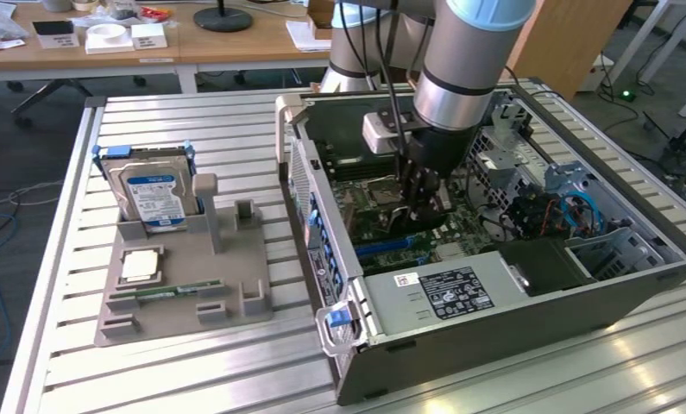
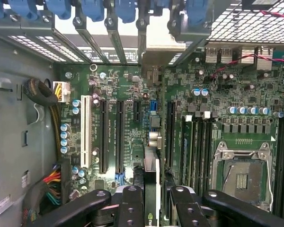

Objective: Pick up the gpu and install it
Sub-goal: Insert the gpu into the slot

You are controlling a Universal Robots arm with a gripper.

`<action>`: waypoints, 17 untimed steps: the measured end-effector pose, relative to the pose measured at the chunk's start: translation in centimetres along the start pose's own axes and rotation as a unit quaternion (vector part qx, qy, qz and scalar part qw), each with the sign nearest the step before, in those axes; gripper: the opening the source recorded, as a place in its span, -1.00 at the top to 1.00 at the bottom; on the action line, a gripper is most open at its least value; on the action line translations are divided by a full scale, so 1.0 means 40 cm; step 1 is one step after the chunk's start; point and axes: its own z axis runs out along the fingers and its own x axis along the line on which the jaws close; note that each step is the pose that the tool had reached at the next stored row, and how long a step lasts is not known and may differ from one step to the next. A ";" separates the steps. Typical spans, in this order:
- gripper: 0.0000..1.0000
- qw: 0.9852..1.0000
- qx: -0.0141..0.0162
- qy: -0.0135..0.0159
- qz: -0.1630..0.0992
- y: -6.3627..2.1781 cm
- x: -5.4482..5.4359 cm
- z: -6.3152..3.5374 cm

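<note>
The gpu (image 2: 151, 175) is seen edge-on in the wrist view, a slim dark card with a pale upper edge, standing upright between my two black fingers (image 2: 130, 208). My gripper (image 2: 151, 210) is shut on it from above. The card hangs just over the motherboard (image 2: 217, 94), in line with the long black expansion slots (image 2: 119, 137). In the exterior view my gripper (image 1: 421, 197) reaches down inside the open computer case (image 1: 619, 285), with the dark gpu (image 1: 425, 226) below its fingers, close to the board. Whether the card touches a slot I cannot tell.
A grey parts holder (image 1: 181, 285) on the slatted table at the exterior view's left carries a silver hard drive (image 1: 153, 194), a square chip (image 1: 141, 266) and a green memory stick (image 1: 170, 291). Inside the case are the power supply (image 1: 458, 293), cable bundles (image 2: 49, 184) and the bare processor socket (image 2: 241, 177).
</note>
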 end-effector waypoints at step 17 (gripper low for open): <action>0.47 1.000 0.000 0.000 0.000 0.006 0.000 0.009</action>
